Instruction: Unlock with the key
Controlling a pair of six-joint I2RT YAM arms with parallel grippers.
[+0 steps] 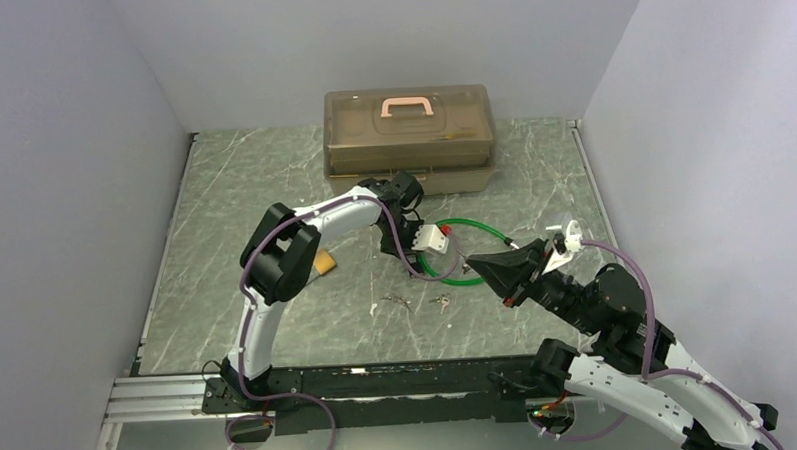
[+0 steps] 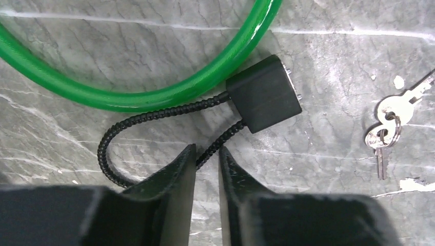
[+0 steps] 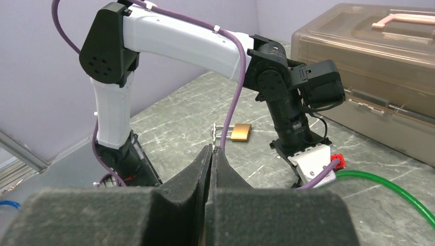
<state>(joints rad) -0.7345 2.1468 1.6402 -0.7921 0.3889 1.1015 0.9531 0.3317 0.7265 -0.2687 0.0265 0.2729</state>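
Note:
A green cable lies on the marble table beside a black lock body (image 2: 264,94) with a thin black braided cable (image 2: 110,138). My left gripper (image 2: 208,156) stands over it, jaws a narrow gap apart, with the braided cable crossing between the tips and touching both. In the top view the left gripper (image 1: 411,257) sits at the left edge of the green loop (image 1: 480,225). My right gripper (image 3: 212,149) is shut on a thin silver key (image 3: 213,138) that pokes out of its tips. It hovers right of the loop (image 1: 474,265), pointing left.
A brass padlock (image 1: 324,263) lies by the left arm's elbow, also in the right wrist view (image 3: 240,131). Loose keys (image 1: 397,303) (image 1: 439,301) lie near the front; a key pair (image 2: 390,123) lies right of the lock body. A brown toolbox (image 1: 408,135) stands at the back.

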